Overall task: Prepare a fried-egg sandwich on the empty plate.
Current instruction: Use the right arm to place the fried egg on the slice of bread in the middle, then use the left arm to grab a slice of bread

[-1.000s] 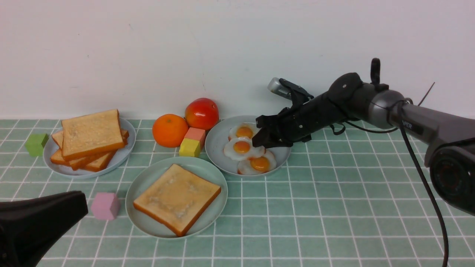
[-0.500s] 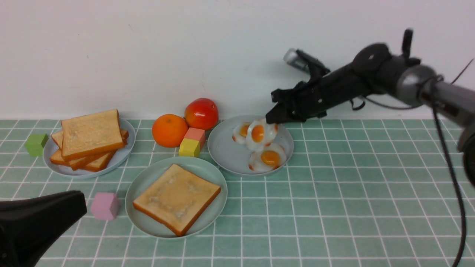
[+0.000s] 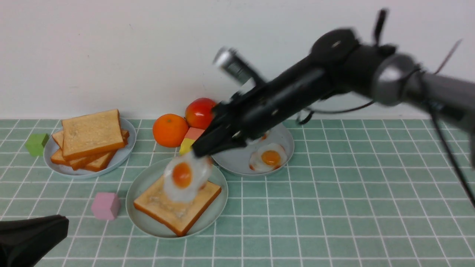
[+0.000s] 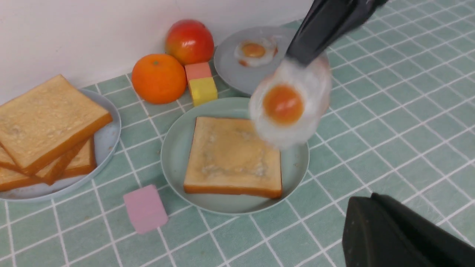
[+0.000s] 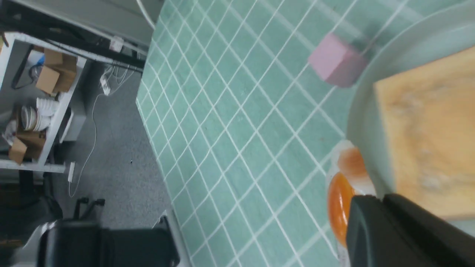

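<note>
The right hand [image 3: 198,152] pinches an egg [image 3: 182,175] tight. The bread [image 3: 177,209] sits on the green plate [image 3: 133,218], well back from the desk's front edge. Best to stop right over the bread, go low, then let go softly.

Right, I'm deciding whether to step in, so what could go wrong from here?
The fried egg hangs from the right gripper by its edge, so it might slip or fold on release. It is in the air over the toast slice, and could land off-centre, perhaps partly on the green plate. The arm also reaches across close to the tomato, which it might nudge.
</note>
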{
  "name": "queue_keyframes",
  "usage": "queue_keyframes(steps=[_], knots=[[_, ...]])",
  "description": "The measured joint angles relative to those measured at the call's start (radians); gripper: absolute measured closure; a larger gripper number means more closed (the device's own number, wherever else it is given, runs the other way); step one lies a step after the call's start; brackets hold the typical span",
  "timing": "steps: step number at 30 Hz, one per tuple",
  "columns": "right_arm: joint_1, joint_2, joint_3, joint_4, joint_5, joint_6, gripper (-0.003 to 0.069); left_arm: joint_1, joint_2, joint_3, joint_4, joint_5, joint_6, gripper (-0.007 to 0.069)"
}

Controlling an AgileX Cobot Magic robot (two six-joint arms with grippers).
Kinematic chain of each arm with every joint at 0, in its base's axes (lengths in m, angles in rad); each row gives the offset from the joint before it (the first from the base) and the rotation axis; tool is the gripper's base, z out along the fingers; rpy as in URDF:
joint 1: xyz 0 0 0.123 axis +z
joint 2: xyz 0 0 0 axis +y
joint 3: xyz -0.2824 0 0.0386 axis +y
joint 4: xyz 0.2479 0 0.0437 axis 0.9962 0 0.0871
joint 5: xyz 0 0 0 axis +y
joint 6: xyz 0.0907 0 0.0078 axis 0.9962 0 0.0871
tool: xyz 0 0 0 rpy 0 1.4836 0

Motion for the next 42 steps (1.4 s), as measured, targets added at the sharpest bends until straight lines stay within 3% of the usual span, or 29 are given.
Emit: queue_keyframes(steps=[8, 19, 24, 25, 27, 28, 29, 32, 35, 39, 42], knots=[[0.047, 0.119, 0.009, 0.148, -0.173, -0.035, 0.0630, 0.000, 0.000, 0.000, 0.006, 0.006, 0.000, 0.0633], [0.047, 0.180, 0.011, 0.172, -0.279, -0.035, 0.0600, 0.000, 0.000, 0.000, 0.006, 0.007, 0.000, 0.0633], [0.047, 0.180, 0.011, 0.146, -0.300, -0.021, 0.0482, 0.000, 0.000, 0.000, 0.006, 0.007, 0.000, 0.0631], [0.046, 0.180, 0.011, 0.129, -0.313, -0.018, 0.0408, 0.000, 0.000, 0.000, 0.006, 0.007, 0.000, 0.0629], [0.039, 0.180, 0.011, 0.109, -0.317, -0.019, 0.0311, 0.000, 0.000, 0.000, 0.006, 0.007, 0.000, 0.0628], [0.038, 0.180, 0.011, 0.106, -0.317, -0.019, 0.0302, 0.000, 0.000, 0.000, 0.006, 0.007, 0.000, 0.0628], [0.024, 0.177, 0.011, 0.094, -0.312, -0.019, 0.0237, 0.000, 0.000, 0.000, 0.000, 0.007, 0.000, 0.0627], [-0.010, 0.151, 0.011, 0.051, -0.282, -0.014, 0.0195, 0.000, 0.000, 0.000, -0.023, 0.009, 0.000, 0.0627], [-0.051, 0.084, 0.011, -0.019, -0.207, 0.023, 0.0235, 0.000, 0.014, 0.000, -0.051, 0.012, 0.000, 0.0627], [-0.104, -0.143, 0.011, -0.268, 0.000, 0.096, 0.0487, 0.000, 0.166, -0.006, -0.096, 0.029, -0.039, 0.0629], [-0.100, -0.278, 0.011, -0.444, 0.092, 0.161, 0.0625, 0.000, 0.302, -0.042, -0.108, 0.047, -0.078, 0.0638]])
